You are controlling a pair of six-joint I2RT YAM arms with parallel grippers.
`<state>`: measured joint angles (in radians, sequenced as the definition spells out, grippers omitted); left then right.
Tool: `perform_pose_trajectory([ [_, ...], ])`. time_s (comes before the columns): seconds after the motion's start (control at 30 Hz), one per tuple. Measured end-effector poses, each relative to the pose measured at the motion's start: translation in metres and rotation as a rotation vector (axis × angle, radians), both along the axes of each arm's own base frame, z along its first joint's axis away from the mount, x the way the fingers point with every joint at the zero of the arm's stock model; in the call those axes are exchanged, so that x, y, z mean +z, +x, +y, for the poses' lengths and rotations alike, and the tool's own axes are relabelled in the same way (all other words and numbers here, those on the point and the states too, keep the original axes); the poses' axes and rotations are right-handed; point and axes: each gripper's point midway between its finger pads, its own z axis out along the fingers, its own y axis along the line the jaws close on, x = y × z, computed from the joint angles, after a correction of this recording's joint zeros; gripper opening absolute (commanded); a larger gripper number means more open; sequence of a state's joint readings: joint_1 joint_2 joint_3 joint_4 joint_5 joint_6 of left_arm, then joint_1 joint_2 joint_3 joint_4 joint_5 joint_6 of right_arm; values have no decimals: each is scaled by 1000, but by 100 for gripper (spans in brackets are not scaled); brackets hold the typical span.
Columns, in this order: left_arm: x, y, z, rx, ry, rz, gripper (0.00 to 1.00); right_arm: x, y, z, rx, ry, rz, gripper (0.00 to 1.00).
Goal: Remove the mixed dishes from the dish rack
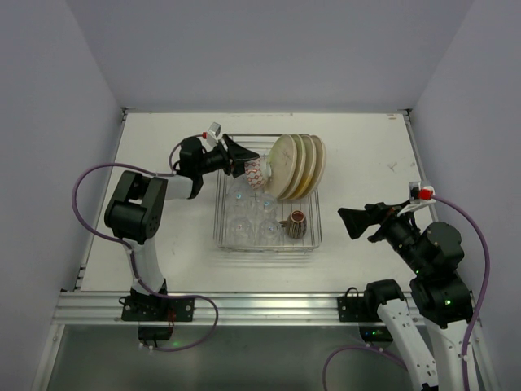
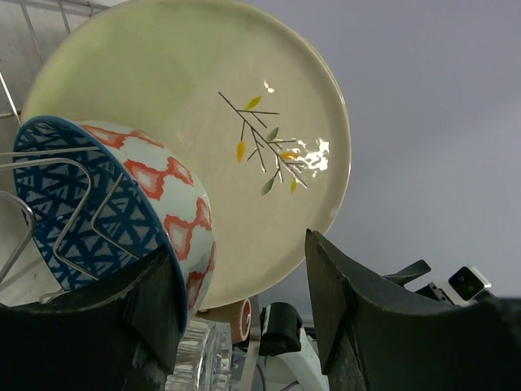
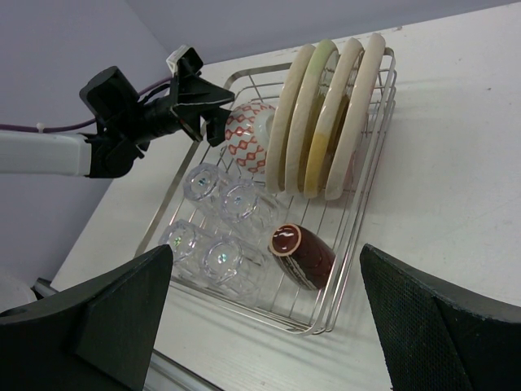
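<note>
The blue-patterned bowl (image 1: 255, 173) (image 2: 122, 212) (image 3: 251, 134) is at the back of the rack. It stands on edge at the far left of the dish rack (image 1: 317, 221) (image 3: 356, 213), just beside the first of the upright plates (image 1: 297, 165) (image 3: 326, 122). Its mouth is turned away from the plates and toward my left hand (image 1: 242, 163) (image 2: 248, 314).

That hand reaches in level from the left over the rack's rim, forearm stretched across the surface, with the bowl directly ahead of it. Its jaws are partly spread and hold nothing. In the left wrist view one finger sits against the lower rim of the bowl on the mouth side, though I cannot tell whether it touches. The other finger stands well clear on the plate side. The bowl's wall lies in the gap between them, so I judge a rim pinch is what this calls for. The outer finger will have to close in between bowl and plate without knocking the plate. Rack wires cross the bowl's mouth and could snag it as it lifts.

My right hand (image 1: 350, 221) hovers off the rack's right side above the surface, jaws spread wide and empty, pointing at the rack. The brown mug (image 1: 295, 226) (image 3: 301, 248) stands on end nearer to it, and the four glasses (image 1: 248, 220) (image 3: 207, 220) fill the rack's near left.
</note>
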<state>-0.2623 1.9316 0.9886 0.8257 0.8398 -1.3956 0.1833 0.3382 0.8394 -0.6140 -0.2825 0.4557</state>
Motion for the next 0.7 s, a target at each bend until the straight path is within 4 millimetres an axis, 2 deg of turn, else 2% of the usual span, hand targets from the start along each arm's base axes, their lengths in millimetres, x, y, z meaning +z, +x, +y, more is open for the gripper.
perform_pose_trajectory([
  [0.03, 0, 0, 0, 0, 0, 0, 49, 0, 0, 0, 0, 0, 0, 99],
  [0.17, -1, 0, 0, 1, 0, 1, 43, 0, 0, 0, 0, 0, 0, 99],
  [0.6, 3, -1, -1, -4, -13, -9, 35, 0, 0, 0, 1, 0, 0, 99],
  [0.7, 6, -2, -2, -10, -21, -17, 26, 0, 0, 0, 1, 0, 1, 99],
])
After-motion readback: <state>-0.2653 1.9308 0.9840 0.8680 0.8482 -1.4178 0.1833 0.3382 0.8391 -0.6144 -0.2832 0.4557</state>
